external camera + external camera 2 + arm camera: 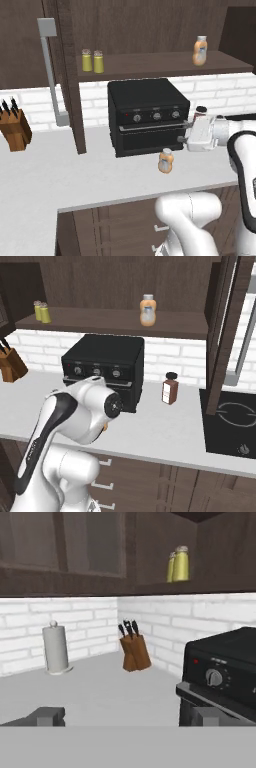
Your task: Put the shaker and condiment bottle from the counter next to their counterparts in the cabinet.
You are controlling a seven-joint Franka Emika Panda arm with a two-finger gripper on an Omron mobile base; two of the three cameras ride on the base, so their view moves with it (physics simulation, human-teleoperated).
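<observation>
- Gripper point(127, 716) spread fully wide, nothing between the two dark fingertips point(47, 716); hand level above the counter point(60, 175), pointing along it toward the far corner.
- In the left base view, white hand point(202, 134) held just in front of the black toaster oven's point(147, 117) right end, at the height of its door handle.
- Condiment bottle point(166, 161) upright on the counter, below the hand and a little to its side, just in front of the oven door, apart from the gripper.
- Two yellow-green shakers side by side on the cabinet point(150, 30) shelf, high above the hand: shaker point(98, 62) and its twin point(87, 60), almost touching; cannot tell which one came from the counter.
- Same pair up and ahead of the fingertips in the hand view, on the shelf edge.
- Second orange bottle point(200, 51) upright on the same shelf, almost straight above the hand, well apart from the shakers.
- Dark red-brown jar point(170, 388) with black cap on the counter just beyond the oven's right side, close behind the hand.
- Wooden knife block point(134, 649) ahead of the fingertips near the tiled wall; paper towel roll point(56, 648) ahead as well, to its left, farther from the corner.
- Tall grey bar handle point(50, 70) on the open cabinet door, far off past the shakers.
</observation>
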